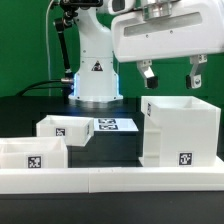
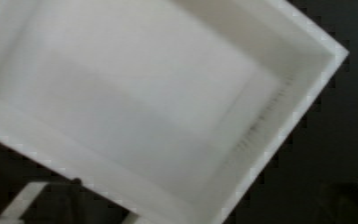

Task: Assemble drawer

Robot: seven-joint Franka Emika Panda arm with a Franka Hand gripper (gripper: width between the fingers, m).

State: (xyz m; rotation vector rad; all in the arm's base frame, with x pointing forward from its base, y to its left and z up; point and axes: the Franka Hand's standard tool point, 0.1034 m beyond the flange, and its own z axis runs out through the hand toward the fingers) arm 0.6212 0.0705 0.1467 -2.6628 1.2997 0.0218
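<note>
A large white open-topped drawer box (image 1: pixel 180 130) stands on the black table at the exterior view's right, with a marker tag on its front. My gripper (image 1: pixel 171 78) hangs just above its open top, jaws spread wide and holding nothing. In the wrist view the box's white inside (image 2: pixel 149 95) fills most of the picture, seen from above and turned at an angle. Two smaller white drawer parts lie at the exterior view's left, one further back (image 1: pixel 60 127) and one nearer the front (image 1: pixel 30 155). Both carry tags.
The marker board (image 1: pixel 112 125) lies flat on the table in front of the robot base (image 1: pixel 97 80). A long white rail (image 1: pixel 110 182) runs along the front edge. A green backdrop stands behind.
</note>
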